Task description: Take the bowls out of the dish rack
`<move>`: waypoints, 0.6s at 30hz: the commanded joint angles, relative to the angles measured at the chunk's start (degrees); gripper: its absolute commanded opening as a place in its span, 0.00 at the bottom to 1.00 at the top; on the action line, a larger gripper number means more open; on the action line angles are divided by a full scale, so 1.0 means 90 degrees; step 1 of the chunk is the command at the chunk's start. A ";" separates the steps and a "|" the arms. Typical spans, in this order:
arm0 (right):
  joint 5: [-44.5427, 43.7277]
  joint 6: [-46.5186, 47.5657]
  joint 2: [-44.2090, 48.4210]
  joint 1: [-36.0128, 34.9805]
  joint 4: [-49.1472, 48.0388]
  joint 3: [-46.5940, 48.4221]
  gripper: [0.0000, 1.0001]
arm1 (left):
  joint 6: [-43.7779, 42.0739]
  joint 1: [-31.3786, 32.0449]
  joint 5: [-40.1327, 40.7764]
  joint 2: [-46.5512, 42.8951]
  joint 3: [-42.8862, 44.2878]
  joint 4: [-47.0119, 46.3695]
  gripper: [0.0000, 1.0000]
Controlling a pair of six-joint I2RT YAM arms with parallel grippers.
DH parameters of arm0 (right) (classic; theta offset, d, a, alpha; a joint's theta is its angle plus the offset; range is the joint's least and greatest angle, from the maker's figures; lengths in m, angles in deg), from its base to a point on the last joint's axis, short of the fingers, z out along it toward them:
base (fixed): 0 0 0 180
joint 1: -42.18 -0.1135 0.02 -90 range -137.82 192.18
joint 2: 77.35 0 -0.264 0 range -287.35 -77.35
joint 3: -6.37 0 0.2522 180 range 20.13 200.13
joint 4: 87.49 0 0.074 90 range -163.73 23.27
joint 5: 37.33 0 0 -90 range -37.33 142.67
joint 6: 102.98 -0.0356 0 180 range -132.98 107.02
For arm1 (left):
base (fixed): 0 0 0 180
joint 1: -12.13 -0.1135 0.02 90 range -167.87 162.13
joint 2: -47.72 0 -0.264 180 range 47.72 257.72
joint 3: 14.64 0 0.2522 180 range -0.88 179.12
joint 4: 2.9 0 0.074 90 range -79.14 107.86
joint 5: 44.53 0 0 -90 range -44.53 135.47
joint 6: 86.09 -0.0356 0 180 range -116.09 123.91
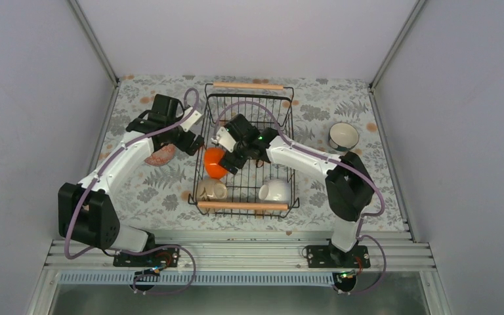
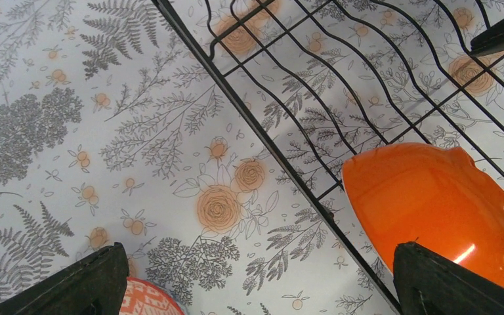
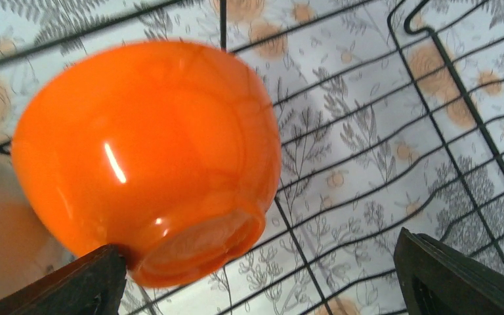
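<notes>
Dish rack (image 1: 248,86) holds 3 bowls, orange bowl (image 1: 214,164) tipped on its side at the left wall, beige bowl (image 1: 211,189) and white bowl (image 1: 275,190) at the near end; 2 more sit outside on table (image 1: 144,193), patterned bowl (image 1: 161,155) left, dark white-lined bowl (image 1: 344,136) right; right gripper (image 1: 228,159) gapes wide beside the orange bowl and left gripper (image 1: 195,141) gapes wide just left of the rack, both grasping nothing.

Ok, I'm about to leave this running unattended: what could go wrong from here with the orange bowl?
The orange bowl lies tipped and glossy on the dish rack wires, so the open right end effector might slip off it or knock it toward the beige bowl. The open left end effector hangs over the rack's rim beside the same bowl; the two could collide.
</notes>
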State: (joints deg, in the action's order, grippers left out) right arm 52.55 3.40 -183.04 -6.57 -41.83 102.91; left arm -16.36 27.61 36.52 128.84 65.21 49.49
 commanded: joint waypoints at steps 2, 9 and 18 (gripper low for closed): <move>-0.0578 0.0046 0.0215 -0.0049 0.0077 -0.0561 0.99 | 0.0055 0.0064 0.0152 0.0146 0.0034 0.0149 1.00; -0.1163 0.0149 0.0267 0.0079 -0.0905 -0.1178 1.00 | 0.0074 0.0078 0.0174 0.0062 -0.0023 0.0154 1.00; -0.0174 0.0116 0.0497 0.0175 -0.0248 -0.0629 1.00 | 0.0060 0.0085 0.0241 -0.0047 -0.0149 0.0119 1.00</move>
State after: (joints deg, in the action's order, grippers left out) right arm 46.05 4.14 -181.77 -5.30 -46.42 93.49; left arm -16.14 28.40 37.31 129.41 64.90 49.38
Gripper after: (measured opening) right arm 0.998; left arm 0.998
